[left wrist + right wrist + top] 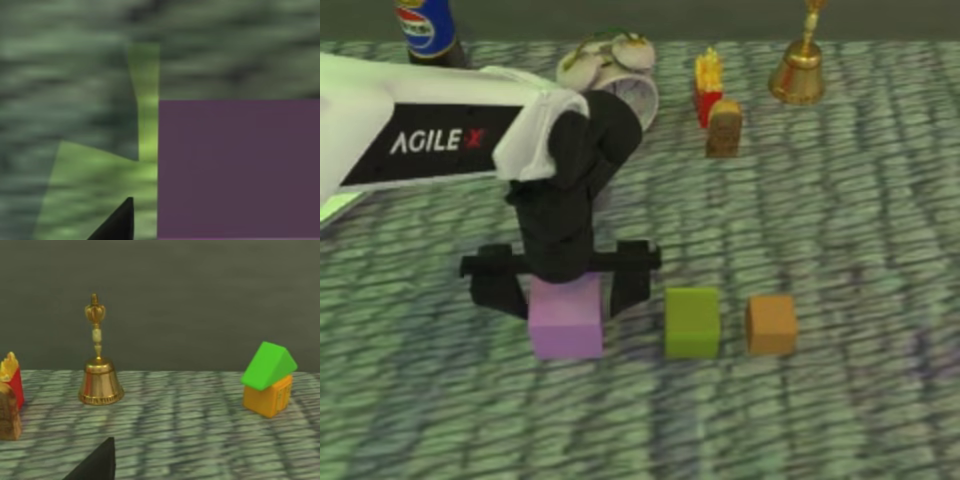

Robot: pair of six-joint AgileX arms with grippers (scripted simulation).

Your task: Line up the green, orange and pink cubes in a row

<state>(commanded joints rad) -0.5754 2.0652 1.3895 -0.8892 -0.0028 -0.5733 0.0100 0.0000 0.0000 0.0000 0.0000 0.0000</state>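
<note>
left arm (420,135), fingers (632,280) spread, straddling pink cube (566,318); green cube (692,322) beside

Left arm (420,130) reaches in from the top view's left, wrist bent down over the table. Left gripper (565,295) points straight down, fingers (630,285) spread wide either side. Right arm out of the top view; one dark fingertip (97,462) shows in its wrist view.
</note>
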